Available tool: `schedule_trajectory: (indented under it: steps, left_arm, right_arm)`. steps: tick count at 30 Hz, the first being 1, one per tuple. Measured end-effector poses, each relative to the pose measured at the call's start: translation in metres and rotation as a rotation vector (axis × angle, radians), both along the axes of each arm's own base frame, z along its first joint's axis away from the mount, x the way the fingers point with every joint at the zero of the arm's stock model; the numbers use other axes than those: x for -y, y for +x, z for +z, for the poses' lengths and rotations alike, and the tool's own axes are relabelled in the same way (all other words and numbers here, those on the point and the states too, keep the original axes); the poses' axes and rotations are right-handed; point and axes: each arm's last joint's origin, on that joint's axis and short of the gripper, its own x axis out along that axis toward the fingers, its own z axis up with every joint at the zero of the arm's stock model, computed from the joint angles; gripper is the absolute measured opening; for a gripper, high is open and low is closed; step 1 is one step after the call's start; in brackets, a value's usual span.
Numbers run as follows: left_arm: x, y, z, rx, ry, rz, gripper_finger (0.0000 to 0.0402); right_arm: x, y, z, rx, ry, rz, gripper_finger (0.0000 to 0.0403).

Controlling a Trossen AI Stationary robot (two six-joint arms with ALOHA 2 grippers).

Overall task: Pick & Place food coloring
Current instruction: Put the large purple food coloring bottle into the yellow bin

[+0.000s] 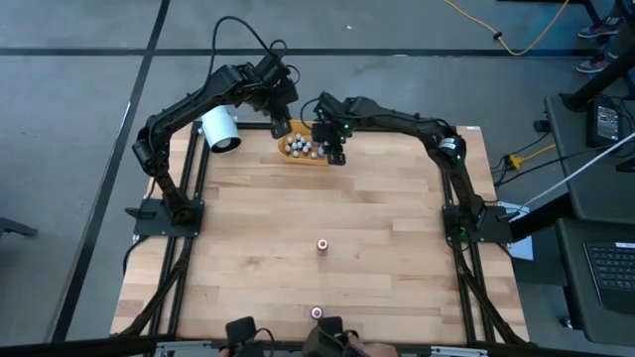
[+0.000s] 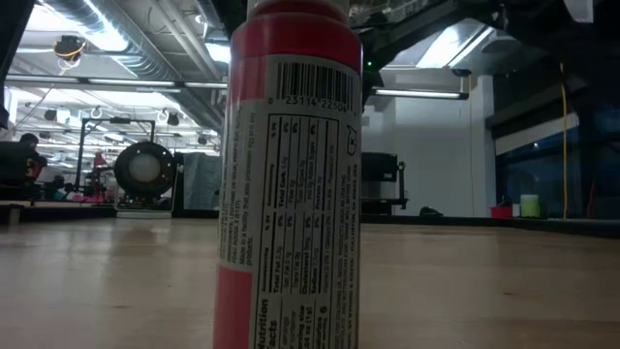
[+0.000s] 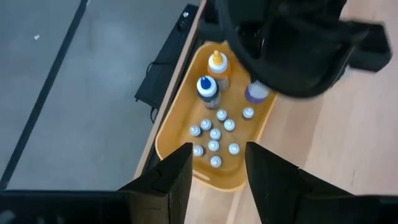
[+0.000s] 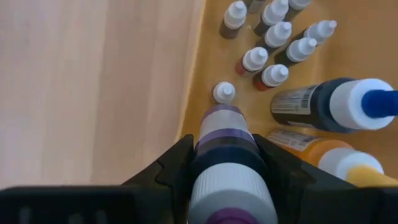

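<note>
My right gripper point(image 4: 224, 162) was clamped on a purple-capped bottle point(image 4: 227, 155) over the yellow bin point(image 4: 360, 43) at the table's far edge — small white-capped bottles point(image 4: 255, 59) stood inside. My left gripper point(image 3: 214, 168) hung above the bin's other end — fingers apart, holding nothing.
</note>
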Motion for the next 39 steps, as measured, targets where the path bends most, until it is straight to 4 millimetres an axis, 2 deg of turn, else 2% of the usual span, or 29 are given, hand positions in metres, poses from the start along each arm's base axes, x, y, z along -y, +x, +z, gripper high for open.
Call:
schedule_trajectory:
  steps: [6,15,19,39]
  left_arm:
    - [-0.001,0.001,0.001,0.011,0.009,-0.001,0.0143]
    - [-0.001,0.001,0.001,0.008,0.013,-0.01,0.0143]
    - [-0.001,0.001,0.001,0.007,0.015,-0.014,0.0143]
    - [-0.002,0.003,0.003,0.027,0.052,-0.039,0.0143]
  right_arm:
    - [0.004,0.004,-0.006,0.011,-0.017,-0.006,0.0152]
    - [0.007,0.008,-0.025,-0.033,-0.018,-0.016,0.0146]
    - [0.009,0.011,-0.025,-0.002,-0.033,-0.016,0.0155]
    - [0.011,0.016,-0.023,0.062,-0.057,-0.013,0.0146]
